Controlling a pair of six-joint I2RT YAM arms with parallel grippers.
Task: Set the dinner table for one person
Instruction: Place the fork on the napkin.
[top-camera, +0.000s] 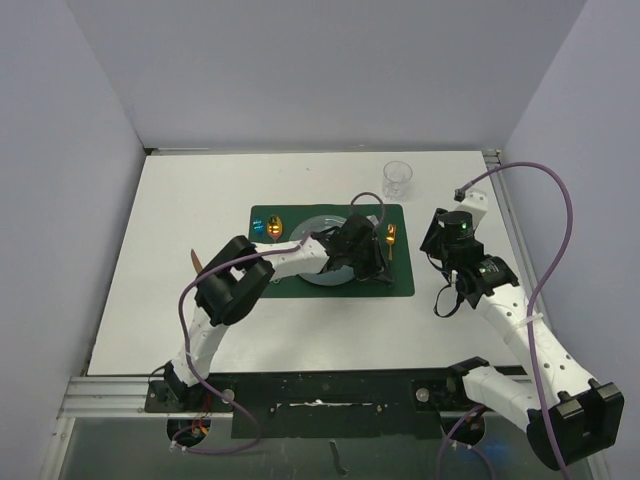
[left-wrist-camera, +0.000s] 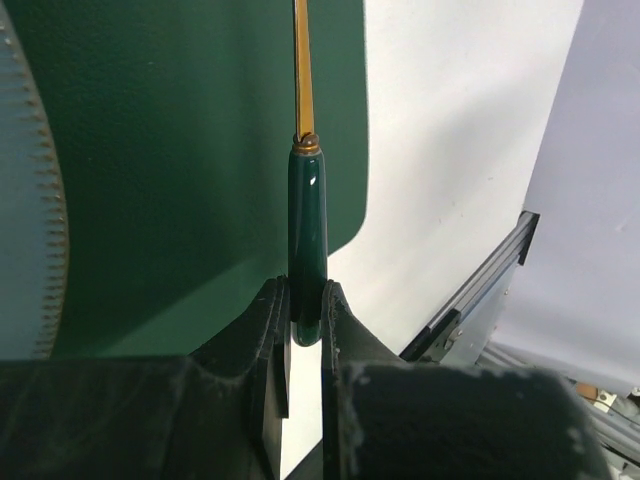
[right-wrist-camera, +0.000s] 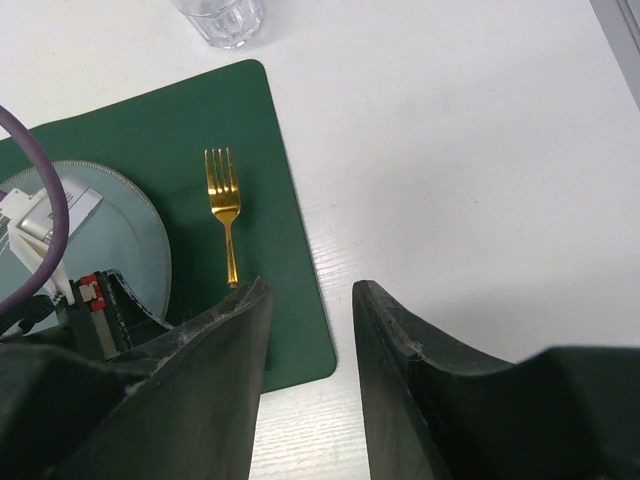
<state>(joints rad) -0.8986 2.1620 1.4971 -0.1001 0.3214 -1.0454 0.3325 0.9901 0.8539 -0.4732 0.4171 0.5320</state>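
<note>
Gold-tined fork (top-camera: 390, 240), glossy green handle: light, stiff, probably slippery (the lacquer shines in the left wrist view). Left gripper (left-wrist-camera: 305, 300) has its fingers nearly closed on the handle's tail end, so you should hold that narrow grip square. The fork is centre-right in the overhead frame, over the right strip of the placemat (top-camera: 400, 282), beside the plate (top-camera: 318, 222), on the dinner table (top-camera: 190, 190). Right gripper (right-wrist-camera: 310, 300) stands part open and empty.

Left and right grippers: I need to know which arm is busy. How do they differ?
The left gripper has its jaws shut on the green handle of the gold fork; the right gripper has jaws apart, holding nothing. The left gripper is over the dark green rectangular placemat; the right gripper hangs off its right edge, over the matte white dinner table. Both are black with two fingers.
</note>
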